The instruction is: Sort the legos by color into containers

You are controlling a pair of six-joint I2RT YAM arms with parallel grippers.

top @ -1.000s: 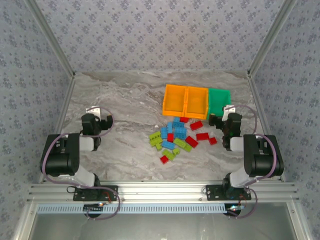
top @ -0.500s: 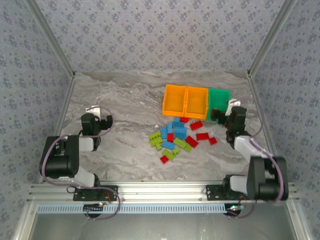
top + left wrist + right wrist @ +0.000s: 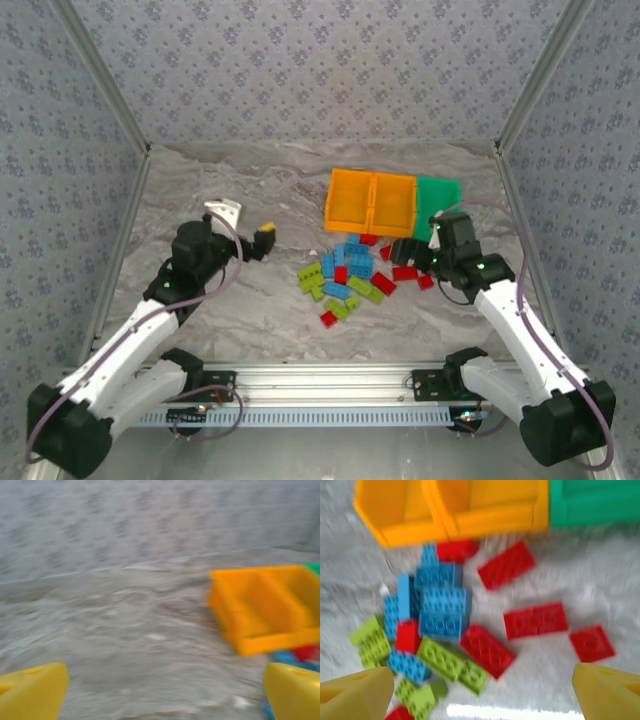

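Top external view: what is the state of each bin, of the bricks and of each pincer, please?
Left orange rectangular plastic bin: upright, empty.
Middle orange rectangular plastic bin: upright, empty.
Green rectangular plastic bin: upright, partly hidden by the right arm.
Small studded plastic bricks (red, light blue, lime green): loose heap on the table, unsorted.
Left pincer: open, empty.
Right pincer: open, empty, above the bricks.

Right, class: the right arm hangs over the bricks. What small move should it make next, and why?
Probably lower the right fingers around the loose red brick: they stand open above the pile with nothing held, and that brick lies flat with bare table around it.
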